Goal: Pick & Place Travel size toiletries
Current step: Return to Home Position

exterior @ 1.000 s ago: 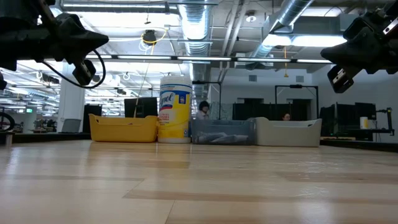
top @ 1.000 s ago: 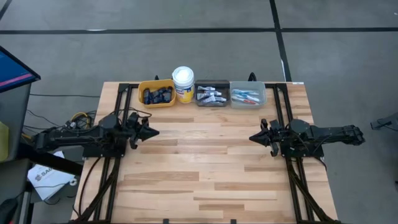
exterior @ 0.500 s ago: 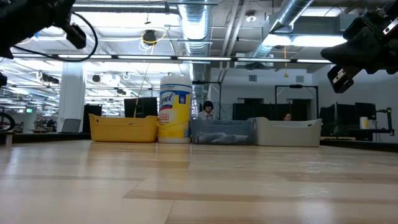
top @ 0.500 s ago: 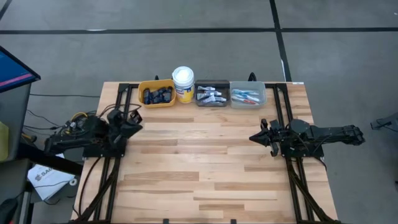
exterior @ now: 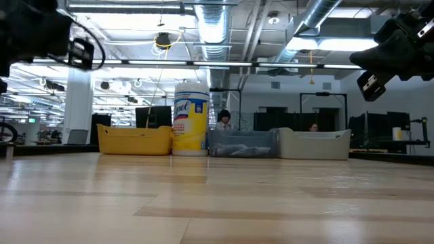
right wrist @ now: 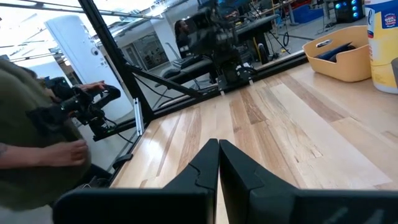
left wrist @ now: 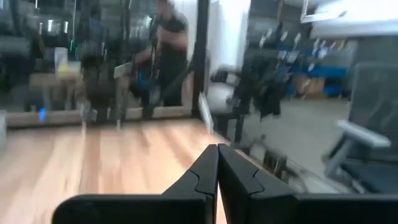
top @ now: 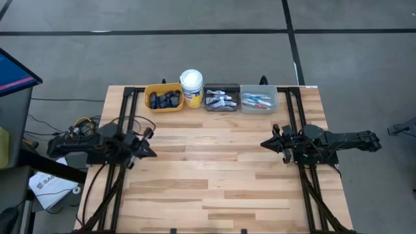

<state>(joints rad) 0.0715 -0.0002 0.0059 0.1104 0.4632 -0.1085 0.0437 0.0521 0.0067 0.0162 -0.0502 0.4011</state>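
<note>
Since half a second ago the left hand [top: 148, 151] has swung back out toward the middle. It's now at 9 o'clock over the surface [top: 214, 188], and the right hand [top: 266, 143] hasn't budged at 3 o'clock. Both wrist views show us each hand pressed together with nothing in it. From above we get the toiletries at 12 o'clock: navy tubes [top: 164, 100] in the yellow bin [top: 164, 85], white tubes [top: 220, 98] in the dark bin [top: 205, 97], toothbrushes [top: 258, 100] in the grey bin [top: 275, 99]. Our low view only gives bin walls and the yellow tub [top: 191, 80], contents mostly hidden, plus a person [exterior: 224, 119] far behind.
</note>
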